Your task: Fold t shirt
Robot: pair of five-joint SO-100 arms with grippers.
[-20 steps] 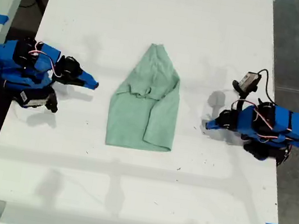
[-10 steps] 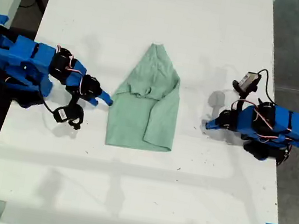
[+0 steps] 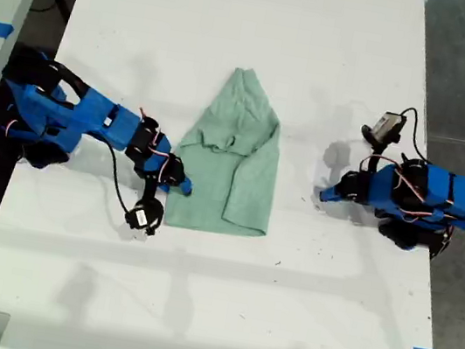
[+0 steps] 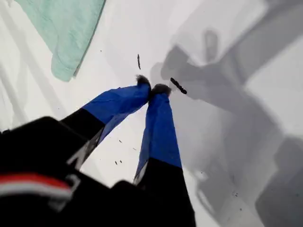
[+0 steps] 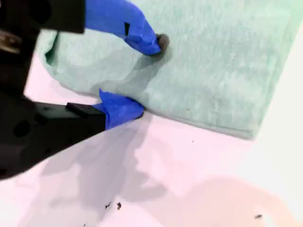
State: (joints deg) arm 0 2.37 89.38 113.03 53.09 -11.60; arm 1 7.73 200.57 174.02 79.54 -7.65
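The t shirt (image 3: 228,156) lies near the middle of the white table (image 3: 193,310), pale mint green, partly folded, tapering to a narrow end toward 12 o'clock in the exterior view and squared off along its hem toward 6 o'clock. A rumpled fold crosses its upper half.

My second tool (image 3: 184,188) is at the shirt's lower corner, at about 8 o'clock from the shirt's middle in the exterior view. In the second wrist view this tool (image 5: 144,78) is spread: one blue finger (image 5: 142,35) rests on top of the cloth, the other (image 5: 120,109) sits at the cloth's edge where it meets the table, with a strip of the shirt's border between them. The jaws are not pinched together on the fabric. Its blue arm (image 3: 74,110) reaches in from 9 o'clock in the exterior view, with a black cable looping beneath it.

My first tool (image 3: 327,194) is well apart from the shirt, at 3 o'clock of it in the exterior view. In the first wrist view the tool (image 4: 152,88) is pressed together, tips meeting over bare table and holding nothing, with a corner of the shirt (image 4: 66,33) off beyond them.
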